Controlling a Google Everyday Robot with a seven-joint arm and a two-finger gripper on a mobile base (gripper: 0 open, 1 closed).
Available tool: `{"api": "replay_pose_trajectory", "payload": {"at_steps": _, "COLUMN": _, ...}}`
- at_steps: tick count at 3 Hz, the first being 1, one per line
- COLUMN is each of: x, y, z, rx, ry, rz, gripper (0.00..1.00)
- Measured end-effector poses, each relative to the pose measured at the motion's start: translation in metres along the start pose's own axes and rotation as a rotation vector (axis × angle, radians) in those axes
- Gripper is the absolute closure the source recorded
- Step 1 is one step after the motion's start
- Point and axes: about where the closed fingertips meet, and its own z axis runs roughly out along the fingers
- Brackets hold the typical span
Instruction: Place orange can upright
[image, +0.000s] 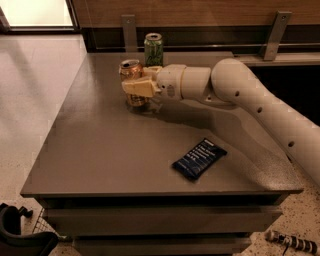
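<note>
The orange can (130, 68) stands upright on the far part of the grey table (100, 150), pull-tab top up, its base at or just above the surface. My gripper (135, 79) reaches in from the right and is shut on the orange can. One tan finger (140, 87) crosses the can's front and hides its middle. The other finger (153, 70) is behind the can.
A green can (153, 49) stands upright just behind the gripper near the table's back edge. A dark blue packet (199, 158) lies flat at the front right. A wooden wall with metal brackets (129, 31) runs behind the table. A black object (20, 235) sits on the floor at the lower left.
</note>
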Motion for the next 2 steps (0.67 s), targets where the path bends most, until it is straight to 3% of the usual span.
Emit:
{"api": "replay_pose_trajectory", "payload": {"at_steps": 1, "x": 0.0196, "y": -0.0005, "z": 0.0017, "rx": -0.004, "ry": -0.028, "rz": 0.035, "gripper": 1.0}}
{"api": "replay_pose_trajectory", "payload": {"at_steps": 2, "x": 0.022, "y": -0.0006, "z": 0.0016, "rx": -0.005, "ry": -0.035, "rz": 0.044, "gripper": 0.8}}
